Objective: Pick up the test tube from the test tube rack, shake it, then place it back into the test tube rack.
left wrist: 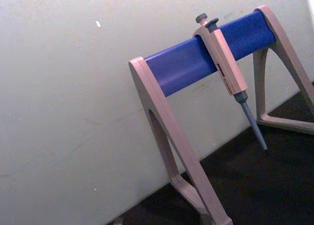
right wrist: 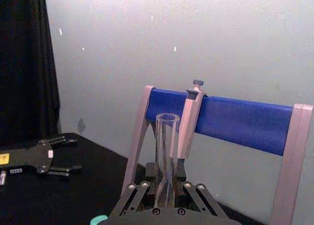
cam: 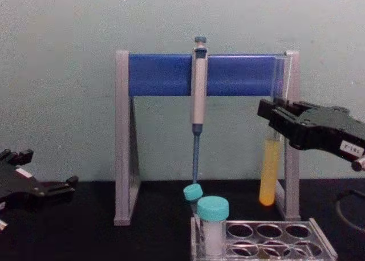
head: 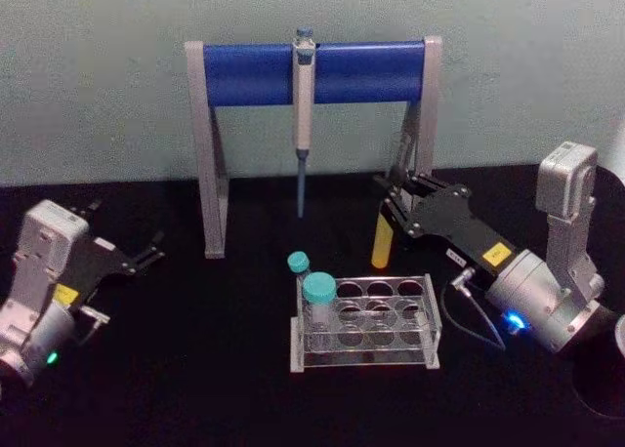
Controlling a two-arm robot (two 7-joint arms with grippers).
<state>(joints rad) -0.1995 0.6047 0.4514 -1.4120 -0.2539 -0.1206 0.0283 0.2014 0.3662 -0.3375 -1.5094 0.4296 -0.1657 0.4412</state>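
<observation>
On my far left the left gripper sits low over the black worktop, well apart from the work. Its two black fingers are spread wide with nothing between them.

Next comes the tall grey-legged stand with its blue crossbar, standing at the back of the worktop against the pale wall. A grey pipette with a blue tip hangs from the middle of the bar, tip pointing down.

In front of the stand is the low clear plastic test tube rack with round holes in its top plate. Two short teal-capped tubes stand at its left end; the holes I can see to their right are open.

The tall slim clear glass test tube with yellow-orange liquid in its lower part is out of the rack. It hangs close to upright behind the rack's right half, just beside the stand's right leg in the chest view, with its open mouth level with the blue bar.

The right gripper reaches in from the right and has the tube clamped at mid-height. Its black fingers are closed against the glass above the liquid, pressing from both sides.
</observation>
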